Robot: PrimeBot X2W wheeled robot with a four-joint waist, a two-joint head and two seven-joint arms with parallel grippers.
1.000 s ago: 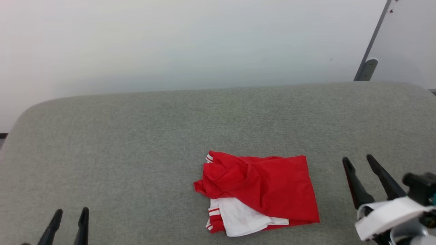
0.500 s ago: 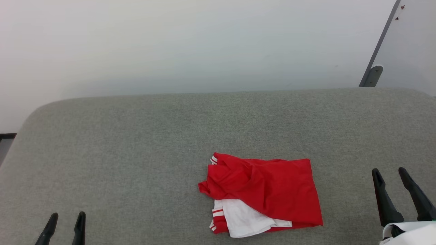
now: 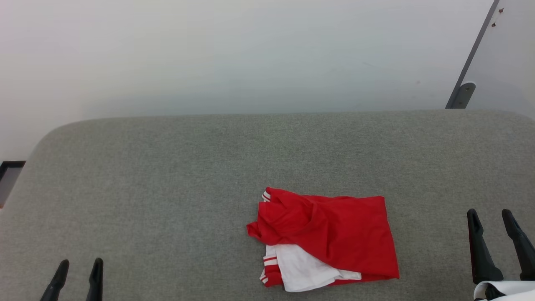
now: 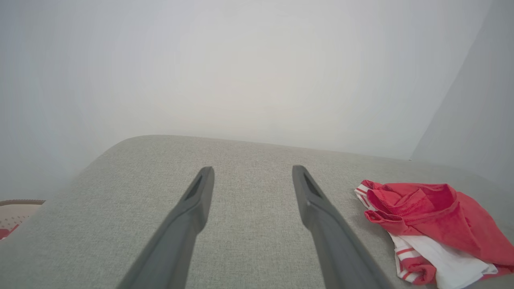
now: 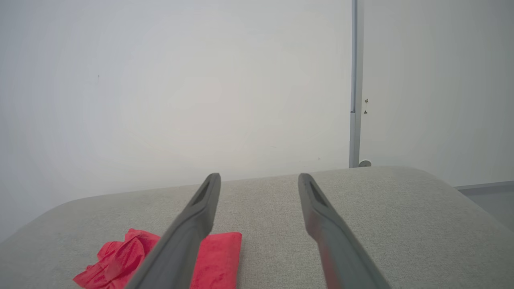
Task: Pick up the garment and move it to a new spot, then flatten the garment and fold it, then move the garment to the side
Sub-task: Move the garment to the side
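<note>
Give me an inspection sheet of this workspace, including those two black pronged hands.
Surface: grey fabric surface, rounded corners, no stains seen.
Job's things: red garment, loosely folded, white sleeve poking out at its near edge, right of centre.
Clutter: beige basket beyond the surface's left end, partly in view.
Hands: left hand open, right hand open; both apart from the garment, holding nothing.
Cables: nothing seen.
Surroundings: pale wall behind; grey panel edge at the right.

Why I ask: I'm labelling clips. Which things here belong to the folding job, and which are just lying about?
Job: garment; left gripper and right gripper, both open.
Lying about: beige basket; grey bracket by the wall.
</note>
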